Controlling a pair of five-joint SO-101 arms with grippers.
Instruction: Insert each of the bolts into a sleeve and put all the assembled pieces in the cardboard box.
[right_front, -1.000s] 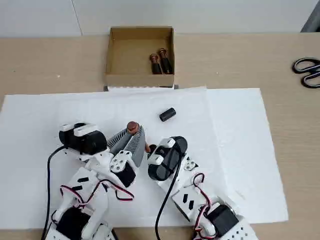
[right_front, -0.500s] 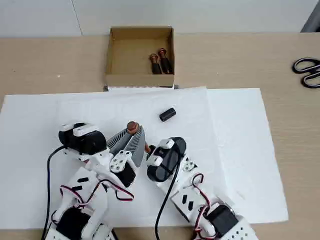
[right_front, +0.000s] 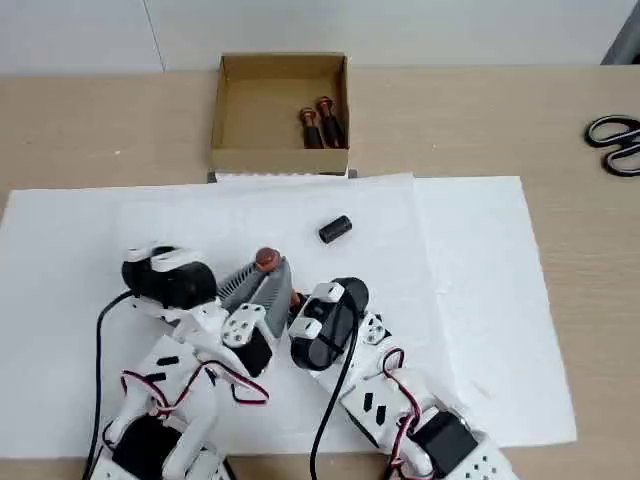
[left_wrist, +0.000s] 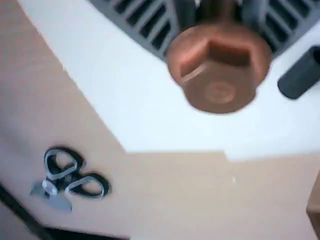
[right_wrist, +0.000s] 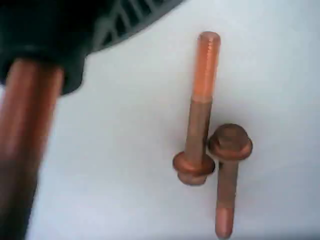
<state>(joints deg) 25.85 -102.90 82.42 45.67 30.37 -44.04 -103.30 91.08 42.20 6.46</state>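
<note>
My left gripper (right_front: 264, 272) is shut on a copper bolt (right_front: 265, 258), whose hex head (left_wrist: 218, 67) sticks out past the grey ribbed fingers (left_wrist: 135, 20). My right gripper (right_front: 296, 300) sits close beside it, low over the paper. A black sleeve (right_wrist: 42, 45) with just the tip of a copper shaft (right_wrist: 25, 150) in its mouth shows there, seemingly held. Two loose bolts (right_wrist: 200, 100) (right_wrist: 227, 170) lie side by side on the white paper. One loose black sleeve (right_front: 335, 229) lies farther out. The cardboard box (right_front: 228, 110) holds two assembled pieces (right_front: 320, 125).
A white paper sheet (right_front: 470, 300) covers the near table. Black-handled scissors (right_front: 615, 143) lie at the far right edge, also scissors (left_wrist: 67, 177) in the left wrist view. Bare wooden table (right_front: 480, 110) surrounds the box.
The right arm's wrist has crept slightly left toward the left gripper. The left gripper and its bolt have dipped a little. Nothing else moved.
</note>
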